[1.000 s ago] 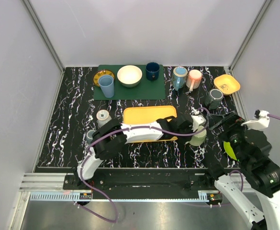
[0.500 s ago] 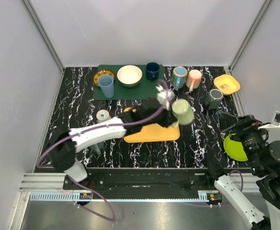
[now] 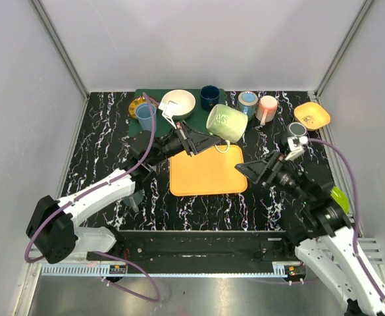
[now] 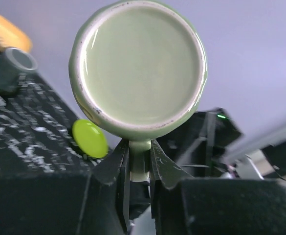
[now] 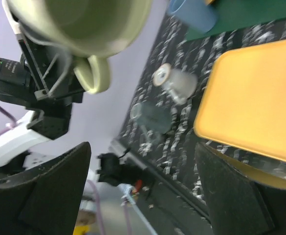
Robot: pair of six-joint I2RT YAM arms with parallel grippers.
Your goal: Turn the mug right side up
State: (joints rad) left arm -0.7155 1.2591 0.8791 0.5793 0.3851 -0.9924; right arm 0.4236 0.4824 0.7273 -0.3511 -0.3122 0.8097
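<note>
The pale green mug (image 3: 226, 123) hangs on its side in the air above the far edge of the orange tray (image 3: 205, 172). My left gripper (image 3: 202, 140) is shut on its handle. The left wrist view faces the mug's round base (image 4: 139, 68), and the handle (image 4: 140, 161) is pinched between the two fingers of the left gripper (image 4: 139, 148). My right gripper (image 3: 261, 168) stands open just right of the tray, below and to the right of the mug, holding nothing. In the right wrist view, the mug's open mouth (image 5: 86, 22) shows at top left, beyond the wide-apart fingers of the right gripper (image 5: 143, 147).
A green mat (image 3: 192, 124) at the back carries a cream bowl (image 3: 178, 103), a blue cup (image 3: 145, 117) and a dark mug (image 3: 210, 97). Blue (image 3: 247, 104), pink (image 3: 267, 108) and grey (image 3: 295, 133) mugs and an orange bowl (image 3: 312, 115) stand at back right. Two clear glasses (image 5: 174, 81) sit left of the tray.
My left arm has lifted the green mug from the table beside the tray's right end, carried it up and back, and tipped it. My right arm swung in toward the tray.
</note>
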